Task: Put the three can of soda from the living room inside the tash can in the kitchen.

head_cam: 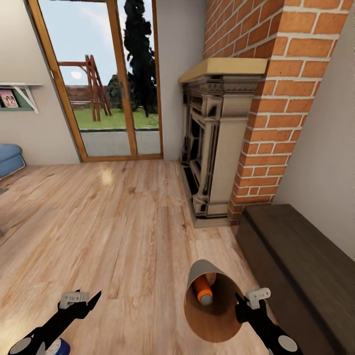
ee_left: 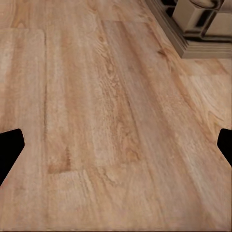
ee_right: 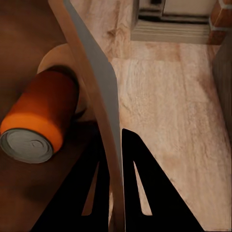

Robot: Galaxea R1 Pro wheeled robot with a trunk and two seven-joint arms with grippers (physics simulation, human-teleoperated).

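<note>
The tash can [head_cam: 198, 274] hangs tipped over the wood floor of the living room, its glossy brown inside facing me. One orange can of soda [head_cam: 202, 290] with a silver top lies inside it. My right gripper [head_cam: 240, 303] is shut on the bin's rim at its right side. In the right wrist view the two black fingers [ee_right: 92, 188] pinch the thin wall of the tash can [ee_right: 96, 82], with the can of soda [ee_right: 41, 116] resting just inside. My left gripper [head_cam: 84, 299] is open and holds nothing; its tips spread wide over bare floor in the left wrist view [ee_left: 116, 145].
A carved stone fireplace [head_cam: 212, 143] and a red brick chimney [head_cam: 281, 98] stand ahead on the right. A dark low bench [head_cam: 296, 261] runs along the right wall. Wood-framed glass doors [head_cam: 108, 84] are at the back, with a blue sofa [head_cam: 10, 158] at the far left.
</note>
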